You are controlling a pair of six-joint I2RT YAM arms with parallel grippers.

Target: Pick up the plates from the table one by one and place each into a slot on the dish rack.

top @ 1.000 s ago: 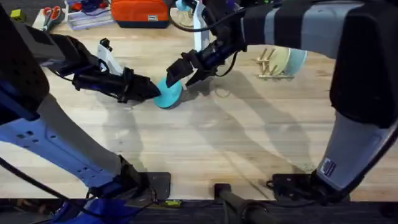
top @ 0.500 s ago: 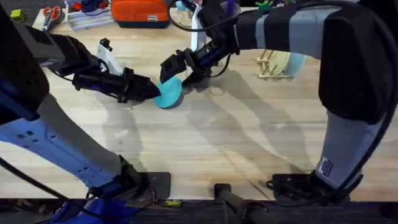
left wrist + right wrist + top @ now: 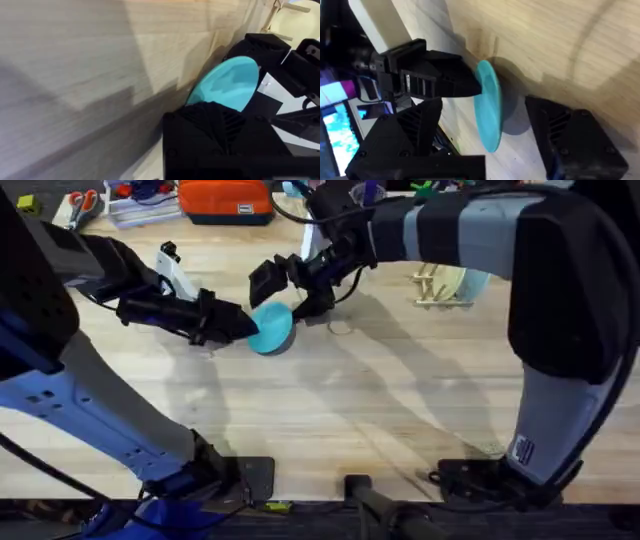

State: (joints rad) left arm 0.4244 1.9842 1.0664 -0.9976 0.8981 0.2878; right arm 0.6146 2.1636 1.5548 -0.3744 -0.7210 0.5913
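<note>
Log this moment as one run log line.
phase: handover | left pincer: shut on turquoise plate | right pincer: open, straddling plate | dish rack: holds plates

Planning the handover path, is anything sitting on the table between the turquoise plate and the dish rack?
Nothing visible on the table lies between the turquoise plate and the dish rack; the right arm spans that stretch from above.

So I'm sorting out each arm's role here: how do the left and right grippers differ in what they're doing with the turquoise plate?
The left gripper is shut on the turquoise plate's edge, holding it tilted up off the table; the right gripper is open, its fingers on either side of the plate without gripping. The left reaches in from the left side, the right from across the middle. Both have black fingers.
</note>
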